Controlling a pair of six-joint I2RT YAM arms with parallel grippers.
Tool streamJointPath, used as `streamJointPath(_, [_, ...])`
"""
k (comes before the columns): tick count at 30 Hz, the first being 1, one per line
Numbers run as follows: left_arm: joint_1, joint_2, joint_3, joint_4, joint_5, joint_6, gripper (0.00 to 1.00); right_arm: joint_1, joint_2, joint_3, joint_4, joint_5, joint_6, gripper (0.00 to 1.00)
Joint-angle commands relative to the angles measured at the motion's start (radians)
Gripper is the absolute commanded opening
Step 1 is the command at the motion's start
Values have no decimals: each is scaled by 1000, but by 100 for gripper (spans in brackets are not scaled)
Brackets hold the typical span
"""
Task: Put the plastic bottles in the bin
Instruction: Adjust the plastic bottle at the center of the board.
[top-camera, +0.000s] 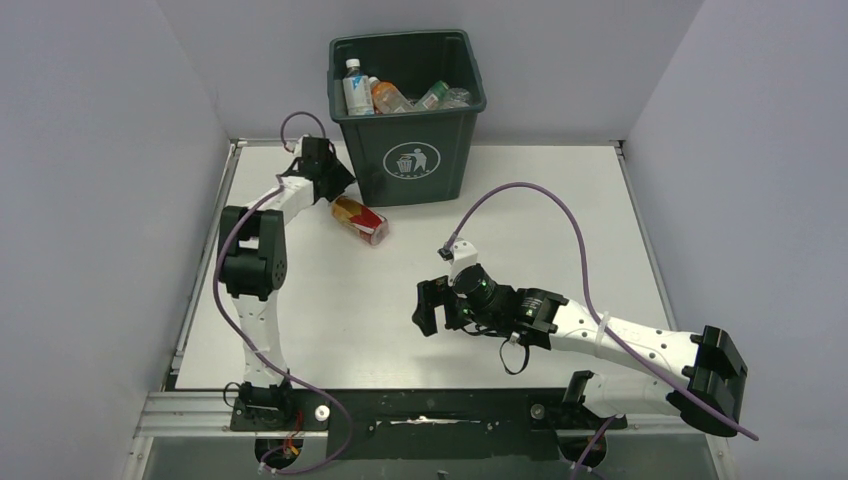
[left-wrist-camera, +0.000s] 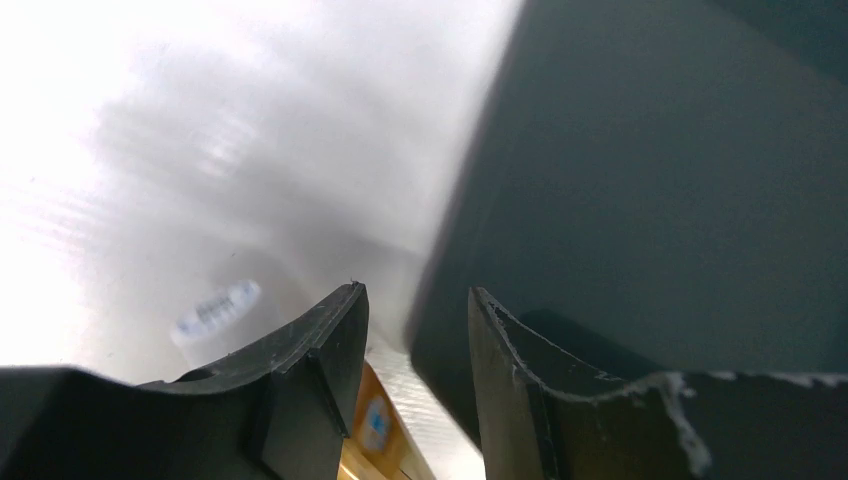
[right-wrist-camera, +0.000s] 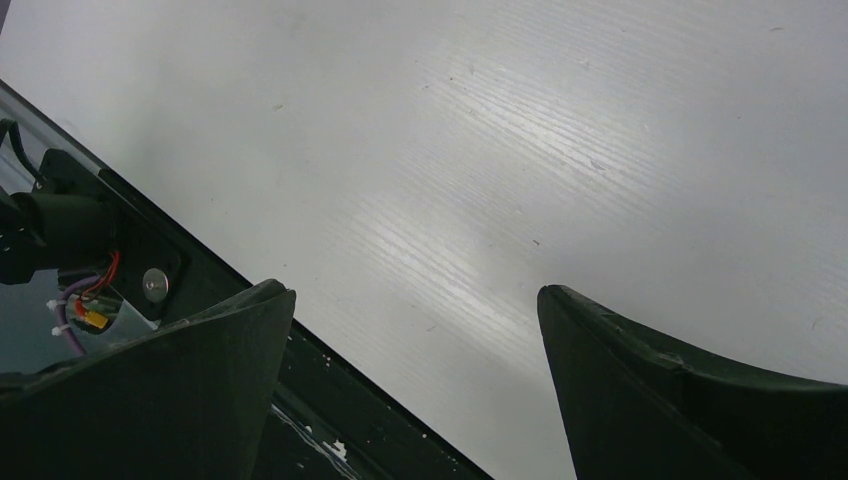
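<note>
one bottle (left-wrist-camera: 375, 432) below left hand (left-wrist-camera: 415, 292) fingers, wrist view only

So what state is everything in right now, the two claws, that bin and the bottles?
left gripper: part shut, empty, just above the yellow-labelled bottle
right gripper: open, empty, above the table
yellow-labelled bottle: lying on its side beside the bin
bin: upright, several bottles inside

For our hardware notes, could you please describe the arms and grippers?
The left arm and right arm have white links and black joints; a purple cable loops along each. The left gripper and right gripper are black, each with two broad curved fingers.
</note>
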Motion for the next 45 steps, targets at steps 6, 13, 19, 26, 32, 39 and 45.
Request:
streamJointPath(6, [-3, -140, -246, 119, 7, 7, 40, -5, -12, 2, 48, -1, 9, 98])
streamJointPath(13, [-30, -235, -394, 146, 21, 1, 40, -2, -3, 3, 57, -3, 5, 98])
streamJointPath(19, [-121, -322, -490, 147, 6, -1, 40, 0, -5, -2, 62, -4, 6, 98])
streamJointPath(26, [-209, -425, -622, 141, 13, -32, 41, 2, -17, -27, 73, -5, 17, 98])
streamJointPath(32, [-208, -522, -684, 113, -14, -33, 43, 3, -9, -30, 81, -10, 18, 98])
streamJointPath(39, [-194, -614, -629, 57, 52, 118, 61, 4, 0, -42, 94, -13, 23, 98])
streamJointPath(45, [-199, -725, -655, 70, 170, 271, 84, 4, 0, -50, 101, -13, 28, 98])
